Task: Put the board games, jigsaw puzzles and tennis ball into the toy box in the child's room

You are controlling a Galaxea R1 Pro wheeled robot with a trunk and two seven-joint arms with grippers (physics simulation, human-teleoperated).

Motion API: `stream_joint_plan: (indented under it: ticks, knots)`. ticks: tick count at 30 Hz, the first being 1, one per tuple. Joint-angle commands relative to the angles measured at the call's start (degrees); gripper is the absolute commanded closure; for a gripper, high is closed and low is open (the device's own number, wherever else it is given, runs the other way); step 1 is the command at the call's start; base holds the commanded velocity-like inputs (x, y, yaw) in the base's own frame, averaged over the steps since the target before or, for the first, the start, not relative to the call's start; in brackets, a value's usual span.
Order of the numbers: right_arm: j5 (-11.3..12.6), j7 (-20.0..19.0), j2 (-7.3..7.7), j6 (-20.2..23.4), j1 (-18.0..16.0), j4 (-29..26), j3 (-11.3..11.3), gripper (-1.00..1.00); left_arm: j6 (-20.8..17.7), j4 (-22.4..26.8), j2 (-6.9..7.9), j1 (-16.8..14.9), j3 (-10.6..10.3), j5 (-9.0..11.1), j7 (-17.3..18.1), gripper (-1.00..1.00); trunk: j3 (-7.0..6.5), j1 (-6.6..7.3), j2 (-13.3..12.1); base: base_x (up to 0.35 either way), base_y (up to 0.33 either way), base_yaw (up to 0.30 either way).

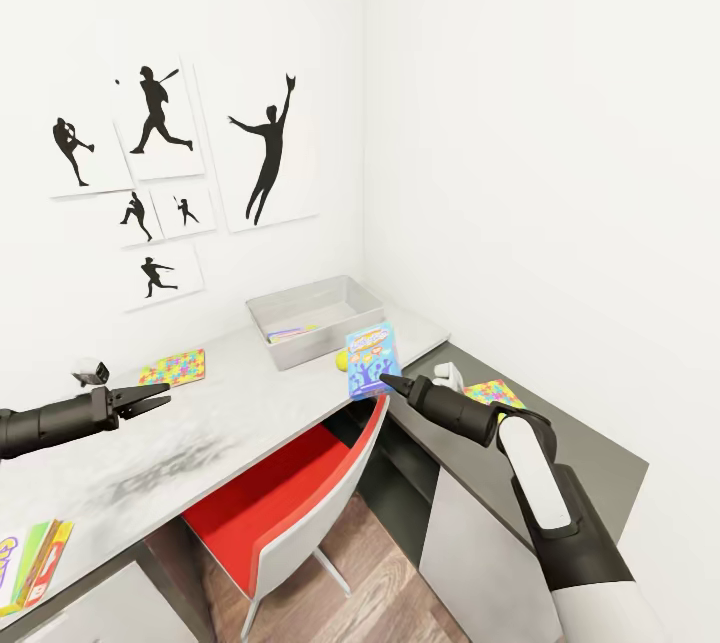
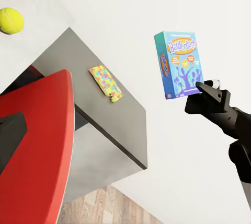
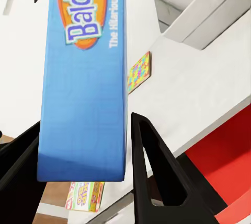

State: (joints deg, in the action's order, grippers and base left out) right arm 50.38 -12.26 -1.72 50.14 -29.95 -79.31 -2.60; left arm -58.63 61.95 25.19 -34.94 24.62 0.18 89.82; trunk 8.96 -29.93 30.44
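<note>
Blue and cartoon-printed, the small board game [image 1: 372, 359] hangs upright in my right gripper [image 1: 385, 384], pinched by its lower edge, just short of the light-grey toy box [image 1: 316, 319] at the far end of the table [image 1: 200, 433]. My left gripper [image 1: 160, 396] hovers spread and empty near one jigsaw puzzle [image 1: 174, 367]. To finish well, I judge I must carry the box over the near rim before letting go, avoiding the tennis ball [image 1: 342, 360] beside it.
</note>
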Motion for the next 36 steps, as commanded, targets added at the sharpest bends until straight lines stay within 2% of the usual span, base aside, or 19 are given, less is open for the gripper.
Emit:
stream_joint_plan:
  ticks: [1, 9, 21, 36]
  knots:
    - [-0.4, -0.4, -0.07, 0.2, 0.0, 0.0, 0.1, 1.0, -0.6, 0.0, 0.02, 0.0, 0.0, 0.0, 0.2, -1.0, 0.11, -0.02, 0.1, 0.0, 0.0, 0.0]
    - [-0.4, -0.4, -0.18, 0.1, 0.0, -0.1, 0.1, 1.0, -0.6, 0.0, 0.03, 0.0, 0.0, -0.1, 0.2, -1.0, 0.11, -0.02, 0.1, 0.083, 0.047, 0.063]
    - [-0.4, -0.4, -0.22, 0.1, 0.0, -0.1, 0.0, 1.0, -0.6, 0.0, 0.03, 0.0, 0.0, 0.0, 0.2, -1.0, 0.11, -0.02, 0.1, 0.197, 0.109, 0.268]
    - [-0.4, -0.4, -0.17, 0.1, 0.0, -0.1, 0.0, 1.0, -0.6, 0.0, 0.01, 0.0, 0.0, -0.1, 0.2, -1.0, 0.11, -0.02, 0.1, 0.207, -0.035, 0.266]
